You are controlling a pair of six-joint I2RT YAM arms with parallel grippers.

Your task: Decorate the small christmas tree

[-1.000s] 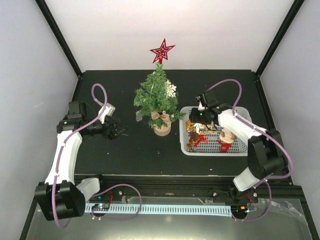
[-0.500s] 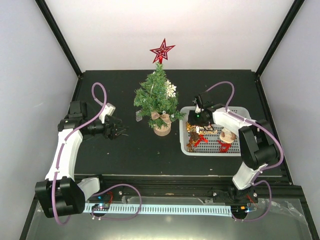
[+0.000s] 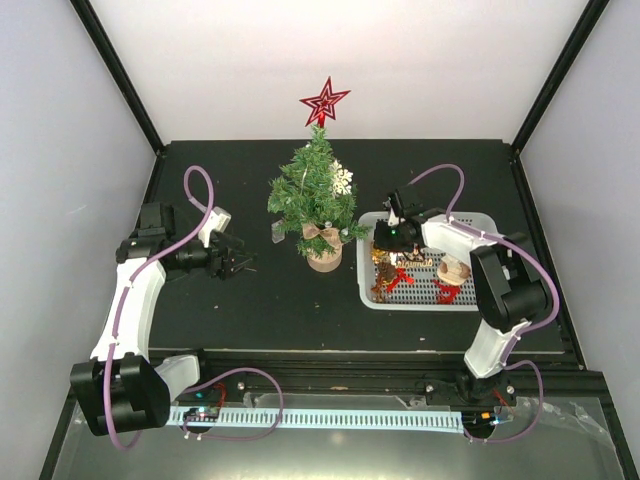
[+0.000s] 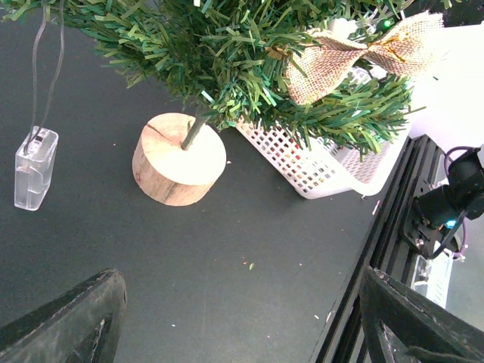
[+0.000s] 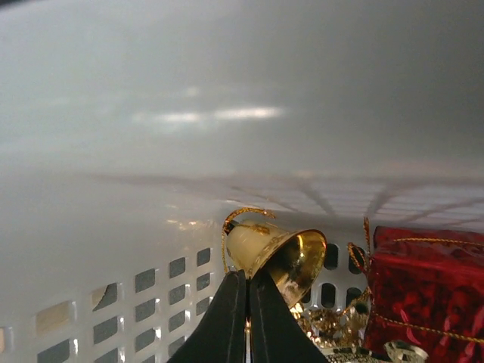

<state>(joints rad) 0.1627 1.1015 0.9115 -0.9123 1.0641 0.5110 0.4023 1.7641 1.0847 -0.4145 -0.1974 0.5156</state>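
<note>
The small christmas tree (image 3: 318,200) stands at the table's middle on a round wooden base (image 3: 324,260), with a red star (image 3: 324,101), a white snowflake (image 3: 342,180) and a burlap bow (image 3: 322,235) on it. My right gripper (image 3: 392,240) is low in the far-left corner of the white basket (image 3: 425,298). In the right wrist view it (image 5: 248,276) is shut, pinching the rim of a gold bell (image 5: 276,253). My left gripper (image 3: 235,262) is open and empty left of the tree. In the left wrist view the base (image 4: 179,159) lies ahead of it (image 4: 242,333).
The basket holds a red gift box (image 5: 423,287), gold trinkets and a wooden ornament (image 3: 455,270). A clear plastic box (image 4: 35,166) on a thin wire lies left of the tree base. The basket's wall (image 4: 318,162) stands close to the right of the tree.
My right gripper has moved left and farther back inside the basket, into its corner. The left arm has barely shifted.
</note>
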